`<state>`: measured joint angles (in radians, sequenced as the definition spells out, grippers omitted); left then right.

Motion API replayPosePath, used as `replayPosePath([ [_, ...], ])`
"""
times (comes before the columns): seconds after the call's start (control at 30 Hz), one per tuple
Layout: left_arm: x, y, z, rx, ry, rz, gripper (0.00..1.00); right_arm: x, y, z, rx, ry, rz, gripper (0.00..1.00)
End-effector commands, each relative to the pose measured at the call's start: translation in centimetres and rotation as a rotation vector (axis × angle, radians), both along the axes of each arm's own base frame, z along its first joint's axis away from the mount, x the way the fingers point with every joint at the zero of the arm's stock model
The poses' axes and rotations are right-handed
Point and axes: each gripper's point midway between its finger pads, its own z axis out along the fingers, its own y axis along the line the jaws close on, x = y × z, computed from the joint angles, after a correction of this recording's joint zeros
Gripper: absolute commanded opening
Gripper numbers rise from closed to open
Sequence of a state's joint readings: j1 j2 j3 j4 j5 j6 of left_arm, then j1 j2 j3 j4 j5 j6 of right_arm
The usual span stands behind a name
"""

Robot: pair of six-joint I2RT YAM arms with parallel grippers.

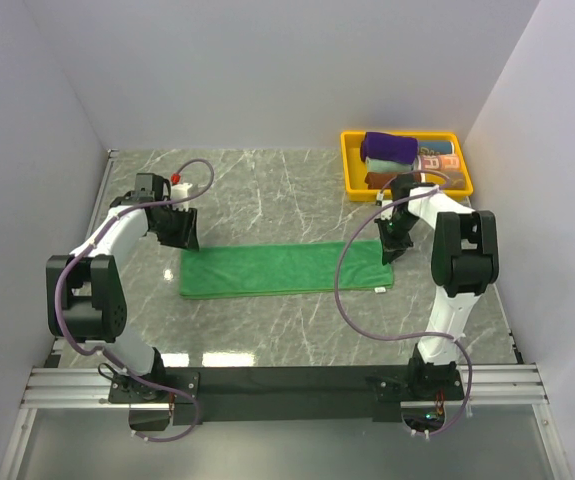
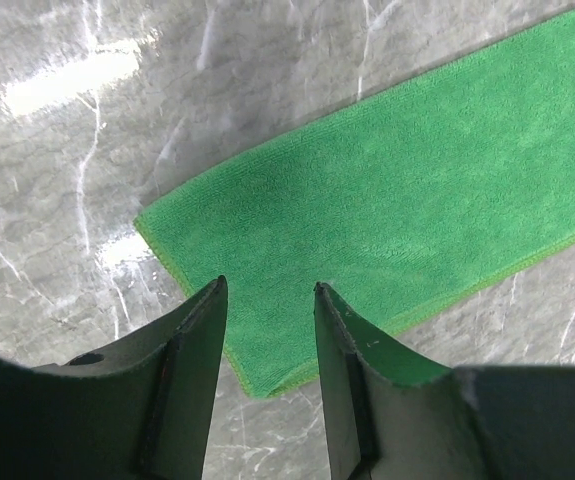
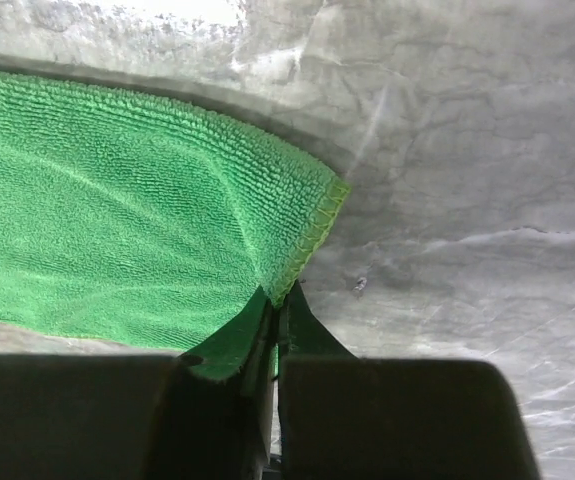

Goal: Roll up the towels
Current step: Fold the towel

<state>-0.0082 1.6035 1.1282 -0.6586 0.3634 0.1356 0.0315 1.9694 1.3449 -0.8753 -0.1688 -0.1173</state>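
Note:
A bright green towel (image 1: 285,270) lies folded into a long flat strip across the middle of the marble table, with a small white tag (image 1: 380,290) at its near right corner. My right gripper (image 3: 277,297) is shut on the towel's right edge (image 3: 312,235), and the cloth lifts in a ridge toward the jaws. Above the strip's left end (image 2: 267,300) my left gripper (image 2: 270,290) hangs open with nothing between its fingers. A dark purple towel (image 1: 388,148) lies rolled in the yellow tray.
The yellow tray (image 1: 351,165) stands at the back right, holding other rolled cloths beside the purple one. White walls close in the table on three sides. A purple cable (image 1: 345,285) loops from the right arm over the towel's right end.

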Motion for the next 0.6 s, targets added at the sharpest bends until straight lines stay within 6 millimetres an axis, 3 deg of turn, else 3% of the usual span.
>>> replayPosePath([
  [0.0,1.5,0.1,2.2,0.000,-0.072,0.017,0.46,-0.2,-1.9,0.0,-0.059,-0.008,-0.006,0.00],
  [0.13,1.3,0.0,2.4,-0.007,-0.079,0.011,0.47,0.2,-5.1,3.3,-0.061,-0.038,-0.050,0.00],
  [0.2,1.2,0.0,2.4,-0.008,-0.080,0.009,0.47,1.1,-5.1,5.3,-0.042,-0.074,-0.034,0.00],
  [0.23,1.1,0.0,2.3,-0.007,-0.079,0.007,0.47,0.6,-4.7,6.1,-0.023,-0.060,-0.025,0.00],
  [0.3,1.1,-0.1,2.4,-0.013,-0.078,0.001,0.47,0.9,-3.0,7.4,0.052,-0.070,-0.008,0.00],
  [0.47,1.2,-0.5,2.7,-0.036,-0.076,-0.011,0.47,-0.2,1.9,8.5,0.194,-0.023,0.042,0.00],
  [0.5,1.1,-0.6,2.8,-0.042,-0.069,-0.008,0.48,-0.5,4.5,9.0,0.245,-0.019,0.091,0.00],
  [0.57,1.0,-0.5,2.7,-0.039,-0.045,0.003,0.48,-1.0,7.1,9.5,0.321,-0.007,0.119,0.00],
])
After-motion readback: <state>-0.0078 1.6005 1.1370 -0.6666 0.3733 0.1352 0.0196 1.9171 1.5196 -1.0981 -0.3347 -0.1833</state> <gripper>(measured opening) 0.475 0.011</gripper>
